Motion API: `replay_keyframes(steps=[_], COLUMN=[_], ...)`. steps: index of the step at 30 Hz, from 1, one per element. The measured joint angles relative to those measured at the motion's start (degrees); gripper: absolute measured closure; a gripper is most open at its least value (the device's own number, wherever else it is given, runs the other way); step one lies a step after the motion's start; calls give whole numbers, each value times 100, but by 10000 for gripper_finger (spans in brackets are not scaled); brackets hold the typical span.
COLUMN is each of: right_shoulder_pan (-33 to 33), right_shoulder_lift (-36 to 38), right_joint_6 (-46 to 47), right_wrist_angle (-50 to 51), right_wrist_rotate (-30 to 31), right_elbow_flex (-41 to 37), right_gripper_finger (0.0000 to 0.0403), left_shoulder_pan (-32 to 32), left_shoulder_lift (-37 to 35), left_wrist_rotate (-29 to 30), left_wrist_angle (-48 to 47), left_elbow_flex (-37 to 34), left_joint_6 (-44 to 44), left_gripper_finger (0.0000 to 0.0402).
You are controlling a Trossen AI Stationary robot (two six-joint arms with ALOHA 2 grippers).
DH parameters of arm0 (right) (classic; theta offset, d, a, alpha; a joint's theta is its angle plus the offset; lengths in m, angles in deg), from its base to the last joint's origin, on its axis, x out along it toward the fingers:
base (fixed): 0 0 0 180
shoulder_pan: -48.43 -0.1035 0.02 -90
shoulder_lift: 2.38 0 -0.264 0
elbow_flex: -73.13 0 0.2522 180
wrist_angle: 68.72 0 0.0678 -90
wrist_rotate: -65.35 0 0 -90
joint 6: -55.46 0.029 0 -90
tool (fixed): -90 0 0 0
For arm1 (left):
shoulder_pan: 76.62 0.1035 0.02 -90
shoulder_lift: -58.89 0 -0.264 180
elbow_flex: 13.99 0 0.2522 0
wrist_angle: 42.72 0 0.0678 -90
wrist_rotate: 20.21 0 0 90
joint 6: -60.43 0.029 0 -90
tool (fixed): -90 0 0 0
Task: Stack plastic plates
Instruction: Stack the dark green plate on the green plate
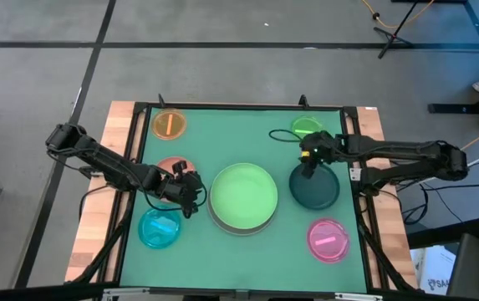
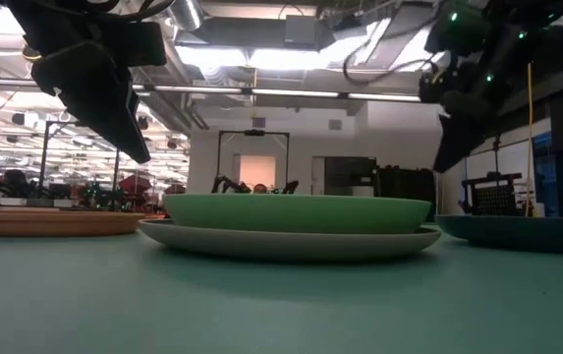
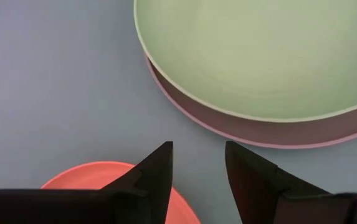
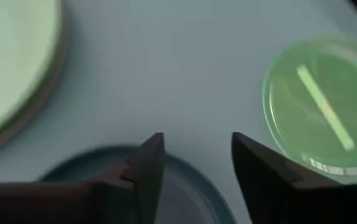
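Observation:
The large light green plate (image 1: 243, 195) sits nested on the grey-white plate (image 2: 291, 243) at the table's middle. My left gripper (image 1: 191, 191) is open and hovers over the right edge of the salmon plate (image 3: 97, 173), which lies flat on the mat. My right gripper (image 1: 308, 163) is open above the far edge of the dark green plate (image 1: 316, 191). In the low view both grippers (image 2: 139, 152) (image 2: 445, 162) hang clear of the table. Small orange (image 1: 170, 125), green (image 4: 318, 106), cyan (image 1: 160, 228) and pink (image 1: 328, 240) plates lie near the mat's corners.
A green mat (image 1: 247, 134) covers the table inside a black frame, with wooden strips (image 1: 105, 209) at both sides. Bare mat shows between the middle stack and the far edge. Cables run along the right side.

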Motion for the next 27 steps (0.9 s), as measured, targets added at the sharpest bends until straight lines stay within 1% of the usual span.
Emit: replay_keyframes(steps=[3, 5, 9, 16, 21, 27], right_shoulder_pan=[238, 334, 392, 388, 389, 389], right_shoulder_lift=[-111, -238, -621, -1355, -1610, -1776], right_joint_6=[-373, -612, -941, -1598, -1902, -2126], right_wrist_angle=[180, 222, 214, 213, 184, 167], right_wrist_rotate=[-140, -313, -752, -889, -689, -668], right_elbow_flex=[0, 0, 0, 0, 0, 0], right_gripper_finger=[190, 183, 180, 181, 195, 224], left_shoulder_pan=[0, 4, 4, 4, 4, 4], left_shoulder_lift=[0, 0, 0, 0, 0, 0], left_wrist_rotate=[0, -9, -9, -9, -7, -23], left_wrist_angle=[10, 24, 48, 50, 77, 127], left_elbow_flex=[0, 0, 0, 0, 0, 0], left_joint_6=[2, 2, 2, 4, 4, 4], left_gripper_finger=[262, 262, 262, 262, 262, 262])
